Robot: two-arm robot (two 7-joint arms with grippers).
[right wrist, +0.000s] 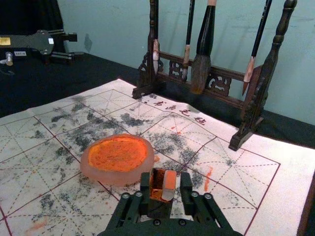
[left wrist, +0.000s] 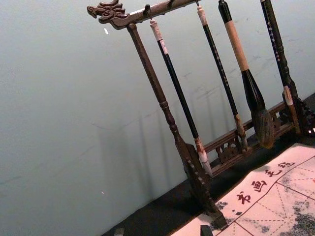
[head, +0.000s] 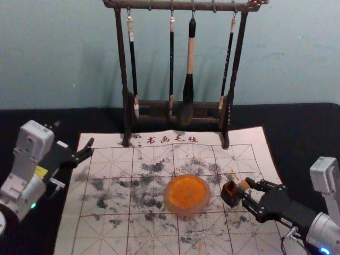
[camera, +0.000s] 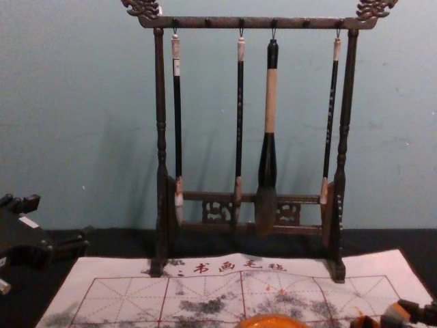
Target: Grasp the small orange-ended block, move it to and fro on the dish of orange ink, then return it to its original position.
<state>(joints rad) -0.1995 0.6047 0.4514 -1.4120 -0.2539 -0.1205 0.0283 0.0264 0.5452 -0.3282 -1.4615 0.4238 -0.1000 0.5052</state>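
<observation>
Widest of all, the dark desk [head: 297, 119]. Flat on it, the stained mat [head: 255, 139], with dark cloth and side room past its right edge. At the mat's far edge, the rack [head: 180, 6], hung with brushes [head: 190, 58]: well apart from the work, yet best avoided in any long reach. By the mat's left edge, idle, the left pincer [head: 89, 149], open. Low over the mat's right part, the right pincer [right wrist: 165, 181], part-open, with box and block showing between parted fingertips. Mid-mat, the dish [head: 183, 211] of orange ink [head: 187, 192], with a short stretch of mat before the box. Small, dark and open-topped, the box [right wrist: 158, 183]. Against or just beside it, the block [right wrist: 169, 185], ungripped, orange end showing. Probably lining up for the grasp; possibly letting go after the return, impossible to tell. If grasping, close squarely without snagging the box's rim, lift clear, then cross left above the dish's raised rim.
</observation>
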